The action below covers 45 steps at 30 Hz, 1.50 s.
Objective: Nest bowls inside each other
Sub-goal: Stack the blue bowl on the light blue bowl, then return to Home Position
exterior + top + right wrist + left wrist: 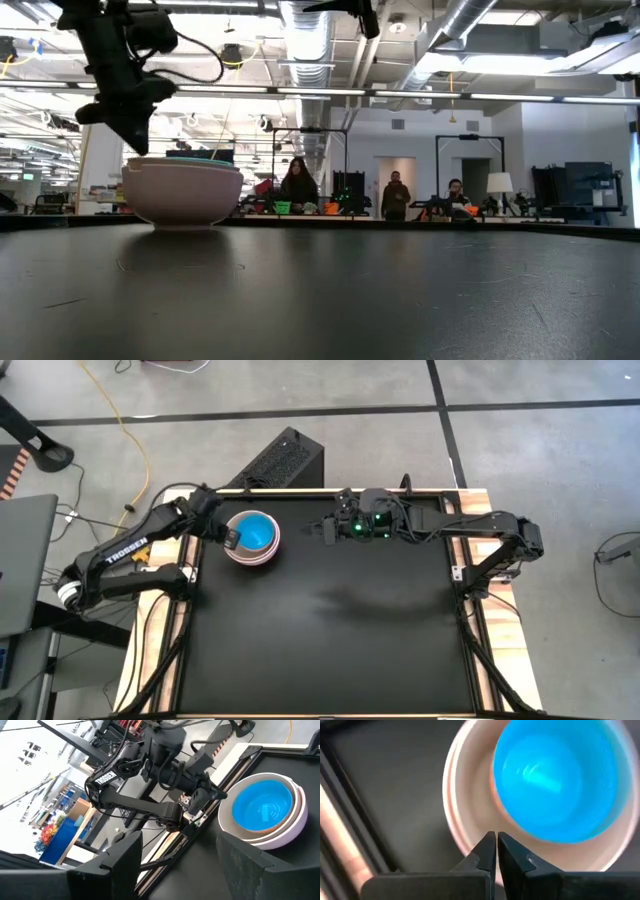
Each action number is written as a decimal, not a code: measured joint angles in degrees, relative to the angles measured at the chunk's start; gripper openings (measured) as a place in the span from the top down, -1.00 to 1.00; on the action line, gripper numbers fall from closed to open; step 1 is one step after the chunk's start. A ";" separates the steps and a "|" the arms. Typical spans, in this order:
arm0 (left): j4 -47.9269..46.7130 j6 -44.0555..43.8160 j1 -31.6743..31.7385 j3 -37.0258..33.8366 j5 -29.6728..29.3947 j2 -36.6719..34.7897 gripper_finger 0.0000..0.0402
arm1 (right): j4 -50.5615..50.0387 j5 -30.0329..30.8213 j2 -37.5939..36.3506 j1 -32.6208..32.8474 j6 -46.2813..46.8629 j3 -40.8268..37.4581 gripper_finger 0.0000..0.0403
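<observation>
Several bowls sit nested in one stack (252,538) on the black table near its far left corner. A bright blue bowl (560,775) is innermost, with cream and pale pink rims (295,815) around it. The stack's base rests on the tabletop (182,190). My left gripper (496,840) is shut with nothing between its fingers; it slants down just off the stack's left rim (232,540), a little above it (138,145). My right gripper (185,870) hangs open and high over the far middle of the table (325,532), facing the stack.
A wooden frame (160,650) borders the black tabletop (330,630), which spreads wide toward the near edge. A black box (285,460) stands on the floor beyond the far edge. People (298,185) stand far off in the room behind.
</observation>
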 joint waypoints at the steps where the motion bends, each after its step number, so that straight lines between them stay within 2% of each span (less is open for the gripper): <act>1: 1.07 -0.46 0.01 0.00 0.13 -0.64 0.97 | 0.00 0.00 0.00 0.00 0.00 -0.01 -0.29; 4: 5.15 -1.51 0.00 0.00 3.01 -2.82 0.97 | -0.10 -0.02 0.00 0.03 -0.50 0.00 -0.29; 8: 14.12 -1.68 -1.24 0.00 12.44 -6.28 0.97 | -2.81 -0.04 -0.02 0.11 -1.41 0.00 -0.29; 10: 19.23 -3.16 -3.13 0.00 14.68 -7.83 0.97 | -6.02 -0.08 -0.02 0.11 -3.87 -0.01 -0.29; 16: 32.92 -5.29 -12.68 0.00 14.13 -9.69 0.97 | -12.70 -1.69 -0.07 -0.31 -11.47 -0.01 -0.29; 20: 36.74 -2.48 -17.93 0.00 15.99 -10.54 0.97 | -15.73 -1.68 -1.95 -0.16 -19.06 -0.02 -0.24; 26: 36.34 1.93 -21.11 0.00 16.03 -15.74 0.97 | -26.09 0.28 -7.55 1.26 -27.55 -0.34 0.04; 29: 36.50 1.74 -21.18 -1.17 14.64 -19.46 0.97 | -25.91 1.48 -12.36 2.97 -31.66 -4.67 0.21; 34: 39.04 -2.04 -21.16 -8.62 12.67 -27.55 0.97 | -14.09 3.31 -23.07 4.36 -33.10 -20.22 0.47; 41: 46.29 -11.36 -21.16 -20.24 10.68 -35.64 0.97 | 22.79 2.41 -36.34 2.00 -30.08 -48.50 0.69; 45: 46.67 -12.30 -21.16 -22.25 9.05 -37.39 0.97 | 34.40 2.30 -40.06 0.99 -23.47 -59.94 0.73</act>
